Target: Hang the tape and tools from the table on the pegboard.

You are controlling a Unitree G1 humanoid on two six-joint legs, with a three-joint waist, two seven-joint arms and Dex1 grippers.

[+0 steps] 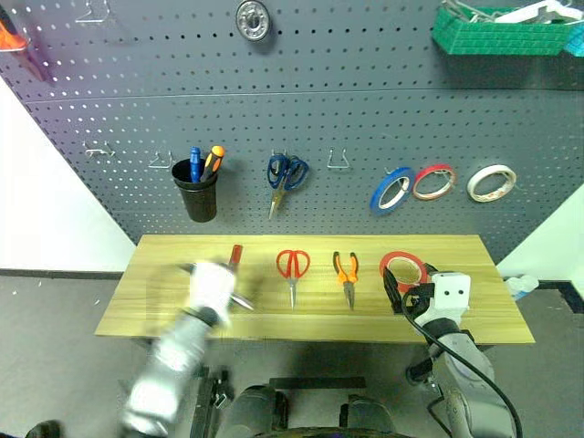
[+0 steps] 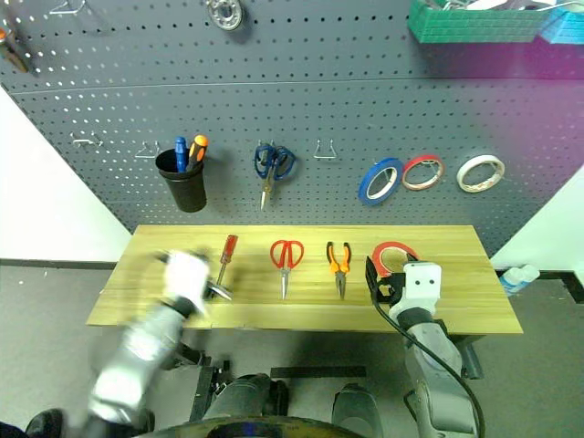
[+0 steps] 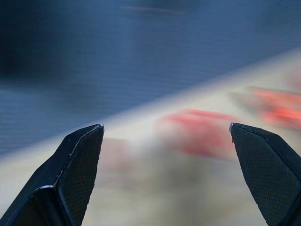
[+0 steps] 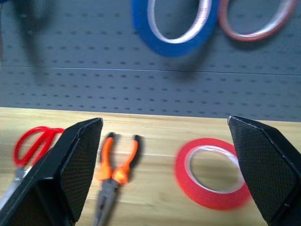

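The light wood table carries a row of things in front of the dark grey pegboard. From left to right lie a red-handled screwdriver, red-handled scissors, orange-and-black pliers and the bright red tape. My left gripper is blurred over the table's left part, just in front of the screwdriver. Its fingers stand wide apart with nothing between them. My right gripper is open just short of the tape and the pliers, holding nothing.
On the pegboard hang a black cup with blue and orange screwdrivers, blue scissors, a blue roll, a pinkish-red roll and a white roll. Bare hooks sit between them. A green basket is at the top right.
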